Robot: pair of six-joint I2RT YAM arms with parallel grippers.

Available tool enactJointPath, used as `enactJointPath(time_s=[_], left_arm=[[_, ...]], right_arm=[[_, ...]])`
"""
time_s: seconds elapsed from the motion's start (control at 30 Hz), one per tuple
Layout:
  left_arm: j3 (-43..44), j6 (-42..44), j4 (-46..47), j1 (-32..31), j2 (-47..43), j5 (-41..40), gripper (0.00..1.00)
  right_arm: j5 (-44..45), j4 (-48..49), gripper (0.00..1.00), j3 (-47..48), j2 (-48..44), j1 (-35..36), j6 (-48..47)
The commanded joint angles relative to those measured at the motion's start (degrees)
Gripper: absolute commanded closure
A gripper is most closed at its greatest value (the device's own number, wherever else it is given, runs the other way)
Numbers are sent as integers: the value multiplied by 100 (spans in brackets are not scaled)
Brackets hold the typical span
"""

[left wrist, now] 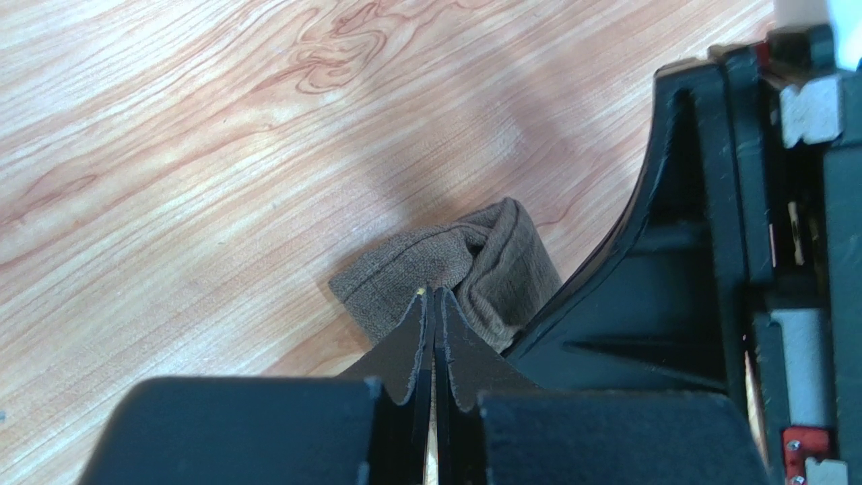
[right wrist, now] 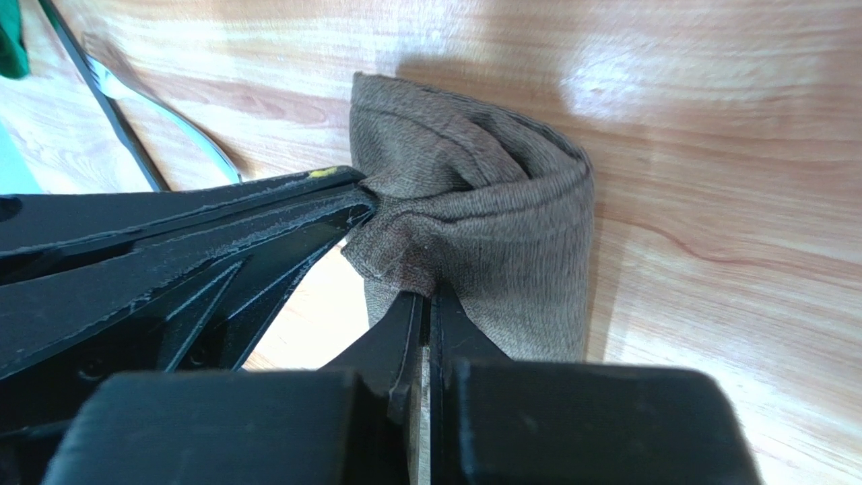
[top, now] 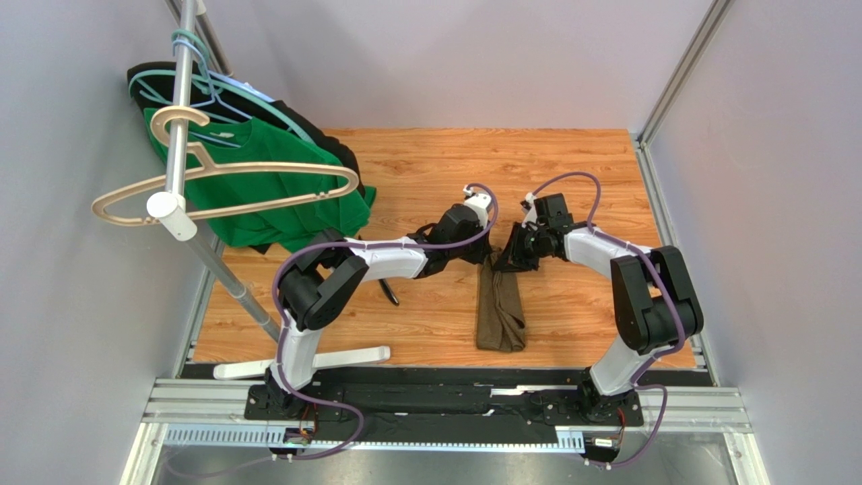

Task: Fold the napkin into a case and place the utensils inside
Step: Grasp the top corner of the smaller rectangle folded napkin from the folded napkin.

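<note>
The olive-brown napkin lies on the wooden table as a narrow folded strip running towards the near edge. My left gripper and right gripper meet at its far end. In the left wrist view the left gripper is shut, pinching the bunched edge of the napkin. In the right wrist view the right gripper is shut on the napkin, with the left gripper's fingers pinching the cloth beside it. A fork and a dark-handled utensil lie on the table beyond, to the left.
A green shirt and a black garment hang from a rack at the back left, with a wooden hanger in front. The rack's pole and white foot stand at the table's left. A dark slim object lies by the left arm.
</note>
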Motion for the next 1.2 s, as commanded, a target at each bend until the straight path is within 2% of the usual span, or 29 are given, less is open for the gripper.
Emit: enactJointPath(time_s=[0.0,0.1,0.53,0.73,0.9,1.0,1.17], left_arm=[[-73,-70,496,26,-366,-27,100],[-152,-78,583,26,-392,-212,100],[-714,1,1383,-53,-683,121,100],[-715,-60,1392,-141,-586,201,100],[-899,-122,1401,-159,-621,149,100],[-908,-131,1366,-168,-630,175,100],[-943,-210,1366,-194,-560,166,100]], right_arm=[[41,-79,100,125,65,112,-177],[138,-228,100,204,179,147,-239],[349,-878,100,854,627,235,-151],[95,-932,100,1118,645,235,366],[-301,-712,100,1189,750,139,1182],[-555,-239,100,944,899,-2,1719],[-680,1203,100,337,777,-108,2977]])
